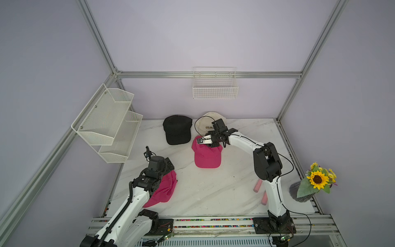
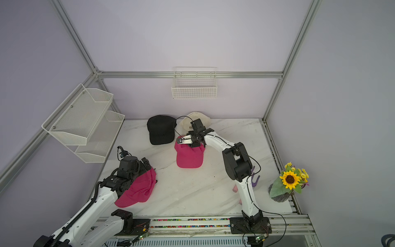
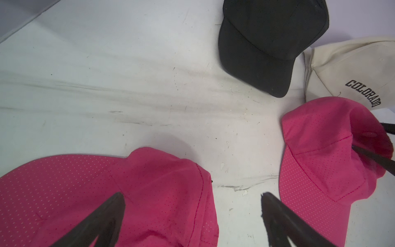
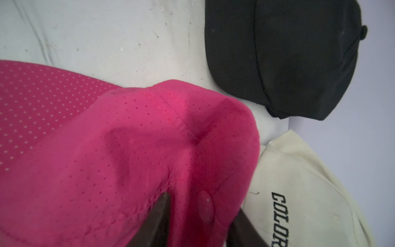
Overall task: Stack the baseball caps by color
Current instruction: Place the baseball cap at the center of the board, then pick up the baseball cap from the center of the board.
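Near: hot pink perforated fabric cap [image 1: 164, 190] lies under my left claw [image 3: 192, 195], jaws wide, holding nothing. Middle: second hot pink fabric cap [image 1: 207, 158], my right claw [image 1: 199, 141] at its crown, jaws half apart, fabric between them, grip unclear. Far: black fabric cap [image 1: 177, 130] and cream "COLORADO" fabric cap [image 1: 211, 117] side by side. Pinks well apart, not yet stacked.

Lab test cell: alu frame [image 1: 160, 74], 2 robot arms [image 1: 272, 190].
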